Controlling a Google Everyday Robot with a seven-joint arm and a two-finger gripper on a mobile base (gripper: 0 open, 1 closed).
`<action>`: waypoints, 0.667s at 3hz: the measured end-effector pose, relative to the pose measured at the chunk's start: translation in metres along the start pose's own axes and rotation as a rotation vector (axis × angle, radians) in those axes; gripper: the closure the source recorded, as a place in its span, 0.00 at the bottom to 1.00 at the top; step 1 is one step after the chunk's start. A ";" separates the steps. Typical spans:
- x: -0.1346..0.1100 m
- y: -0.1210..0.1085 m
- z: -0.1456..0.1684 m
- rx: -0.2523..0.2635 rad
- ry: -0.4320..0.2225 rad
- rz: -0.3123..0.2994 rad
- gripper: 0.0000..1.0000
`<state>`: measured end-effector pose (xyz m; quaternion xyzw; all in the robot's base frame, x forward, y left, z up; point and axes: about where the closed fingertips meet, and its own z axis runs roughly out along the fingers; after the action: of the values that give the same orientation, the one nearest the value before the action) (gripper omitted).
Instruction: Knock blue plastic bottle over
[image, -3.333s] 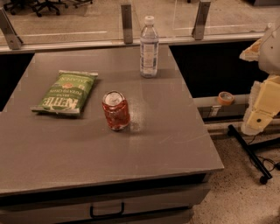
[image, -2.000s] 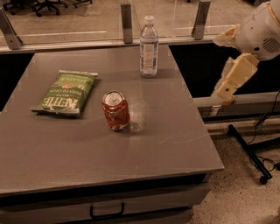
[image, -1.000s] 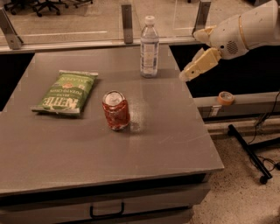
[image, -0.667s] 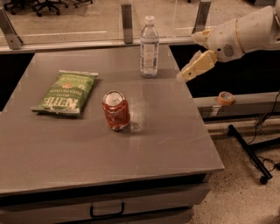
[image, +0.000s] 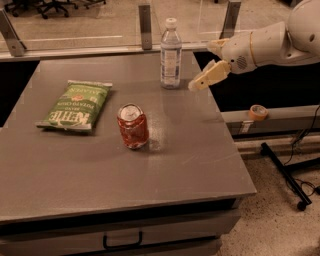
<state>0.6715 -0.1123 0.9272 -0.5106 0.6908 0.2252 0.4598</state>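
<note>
The blue plastic bottle (image: 171, 54) stands upright near the far edge of the grey table (image: 100, 165); it is clear with a white cap and a pale label. My gripper (image: 197, 85) hangs on the cream arm that reaches in from the right. It is just right of the bottle, at about the height of the bottle's middle, with a small gap between them. A squat red can (image: 132, 126) with a silver top stands upright in the middle of the table.
A green chip bag (image: 74, 105) lies flat on the table's left side. A railing with metal posts (image: 145, 20) runs behind the table. A roll of tape (image: 257, 112) sits on a ledge to the right. Black stand legs (image: 285, 175) lie on the floor.
The arm has swung in from the right and moved left toward the bottle, coming steadily closer. The bottle, can and chip bag have not moved.
</note>
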 end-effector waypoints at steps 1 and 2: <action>0.000 -0.010 0.027 -0.004 -0.038 0.015 0.00; -0.011 -0.018 0.049 0.005 -0.082 0.019 0.00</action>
<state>0.7088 -0.0749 0.9165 -0.4931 0.6766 0.2484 0.4871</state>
